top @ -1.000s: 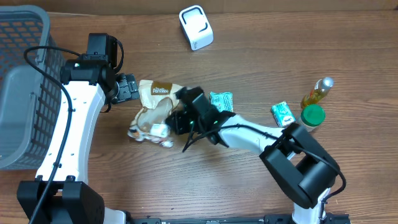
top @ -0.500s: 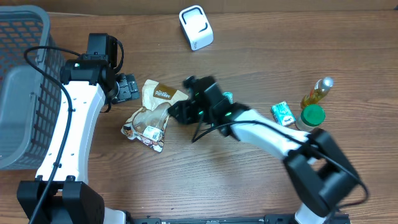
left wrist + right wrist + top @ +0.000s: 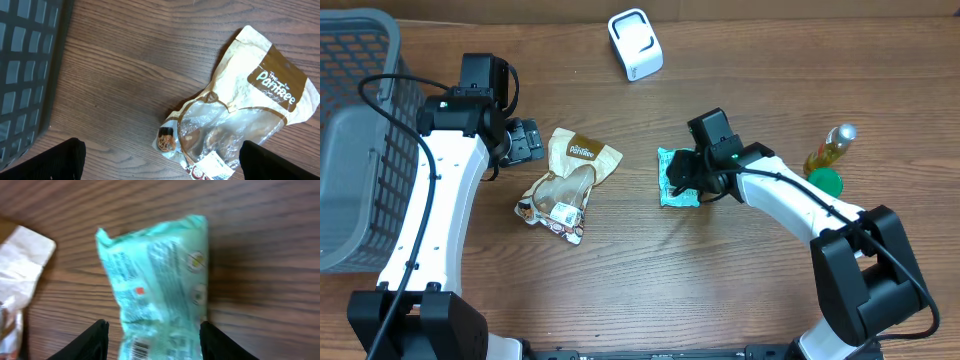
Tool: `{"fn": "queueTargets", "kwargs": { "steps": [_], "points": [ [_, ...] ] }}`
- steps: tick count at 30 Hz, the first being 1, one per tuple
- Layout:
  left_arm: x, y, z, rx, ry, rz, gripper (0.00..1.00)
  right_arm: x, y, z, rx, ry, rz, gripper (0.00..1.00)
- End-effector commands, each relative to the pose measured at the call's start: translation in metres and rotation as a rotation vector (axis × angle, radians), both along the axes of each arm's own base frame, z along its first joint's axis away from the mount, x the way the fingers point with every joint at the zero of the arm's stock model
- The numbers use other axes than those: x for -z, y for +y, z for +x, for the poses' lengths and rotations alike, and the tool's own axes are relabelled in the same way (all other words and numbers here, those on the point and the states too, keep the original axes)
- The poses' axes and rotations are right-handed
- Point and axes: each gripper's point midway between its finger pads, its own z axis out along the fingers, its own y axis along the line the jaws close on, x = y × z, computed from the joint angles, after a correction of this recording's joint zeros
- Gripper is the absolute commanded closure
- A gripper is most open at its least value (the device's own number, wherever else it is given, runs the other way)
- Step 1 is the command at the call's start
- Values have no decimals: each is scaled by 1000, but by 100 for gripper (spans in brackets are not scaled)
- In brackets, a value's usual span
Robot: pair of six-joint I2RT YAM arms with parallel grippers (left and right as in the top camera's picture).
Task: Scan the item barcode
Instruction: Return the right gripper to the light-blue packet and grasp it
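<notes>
Mint-green on brown wood: pictured the packet (image 3: 160, 280) lying flat near the middle of the table (image 3: 650, 290), barcode end nearest the right gripper (image 3: 156, 340). Hung directly over it with jaws parted, one dark finger (image 3: 100, 340) off each long edge; could not tell whether touching the wrapper or just clear of it. Left open board beyond the packet, all the way to the white scanner (image 3: 635, 44), well apart at the back edge. Showed the tan-and-cream bread pouch (image 3: 570, 180) near the packet's left, with a bare strip of wood between. Kept the left gripper (image 3: 527, 140) spread wide and empty just beside the pouch's top corner, between it and the grey mesh basket (image 3: 350, 130) walling off the left edge. Crowded the right side with a yellow bottle (image 3: 830, 148) and a green lid (image 3: 823, 183), the latter partly behind the right arm.
</notes>
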Motion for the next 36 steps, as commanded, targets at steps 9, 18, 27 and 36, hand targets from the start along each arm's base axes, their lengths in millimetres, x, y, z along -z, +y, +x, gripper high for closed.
{"fn": "queueTargets", "kwargs": {
  "steps": [9, 18, 27, 36],
  "points": [
    [-2, -1, 2, -7, -7, -1, 0, 18, 7, -32, -16, 114, 53, 39],
    [-2, -1, 2, -7, -8, -1, 1, 11, 39, -58, -109, 211, 214, 39],
    [-2, -1, 2, -7, -7, -1, 0, -1, 95, -66, -249, 91, 255, 32],
    [-2, -1, 2, -7, -8, -1, 0, -35, 80, -27, -273, -16, 254, 28]
  ]
}}
